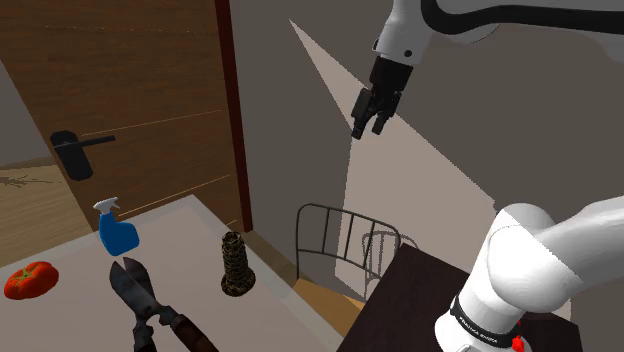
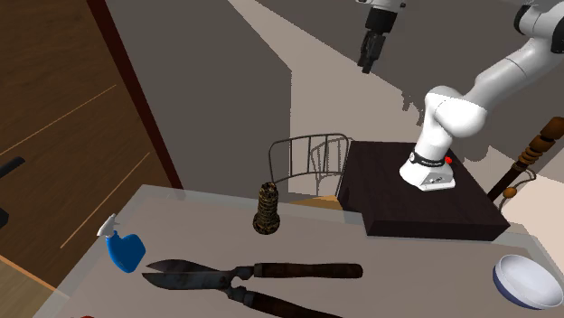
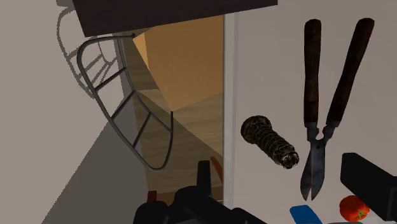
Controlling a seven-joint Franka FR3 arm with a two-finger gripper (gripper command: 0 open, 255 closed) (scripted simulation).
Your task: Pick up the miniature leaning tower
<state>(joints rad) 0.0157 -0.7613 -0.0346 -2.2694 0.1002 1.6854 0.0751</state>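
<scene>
The miniature leaning tower [image 1: 235,264] is a small dark, mottled brown column with a wider base. It stands upright near the table's edge, between the blue spray bottle and the wire chair back. It also appears as the tower [image 2: 266,210] just behind the shears, and as the tower [image 3: 270,141] beside the shear blades. My black gripper [image 1: 366,128] hangs high in the air, well above and to the shoulder view's right of the tower, pointing down. Its fingers [image 3: 205,179] stand apart with nothing between them. The gripper [image 2: 366,63] is near that picture's upper edge.
Long garden shears [image 2: 253,274] lie in front of the tower. A blue spray bottle [image 1: 117,232] and a red tomato [image 1: 30,280] sit at the shoulder view's left. A wire chair back [image 1: 345,233] rises past the table edge. A bowl [image 2: 529,281] lies near the dark stand [image 2: 425,206]. A wooden door [image 1: 130,110] stands behind.
</scene>
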